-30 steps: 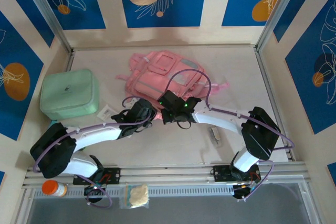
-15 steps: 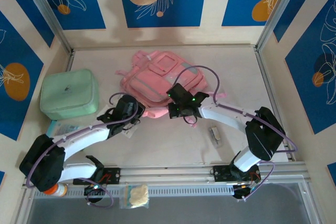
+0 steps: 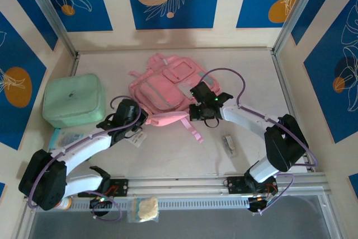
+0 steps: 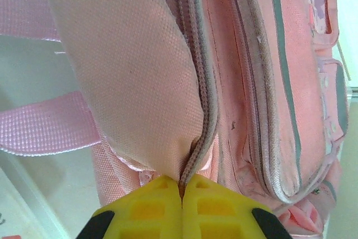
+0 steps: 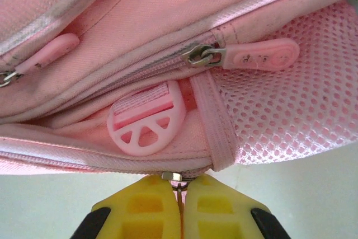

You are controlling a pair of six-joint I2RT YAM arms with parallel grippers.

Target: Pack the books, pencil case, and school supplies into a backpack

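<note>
Since a second ago both arms have swung apart, and the soft pink fabric backpack (image 3: pixel 165 89) has turned a little between them. I can't read the embossed lettering on its pink rubber zip pull (image 5: pixel 260 55). Left jaws are pinched shut on the backpack's zip edge, and right jaws are shut on a small metal slider at its rim, below a round pink plastic buckle (image 5: pixel 146 125). A padded mint-green zip case (image 3: pixel 74 100) sits left of the backpack on the table (image 3: pixel 184 158).

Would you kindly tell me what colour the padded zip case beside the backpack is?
Mint green; the padded zip case shows best in the top external view.
</note>
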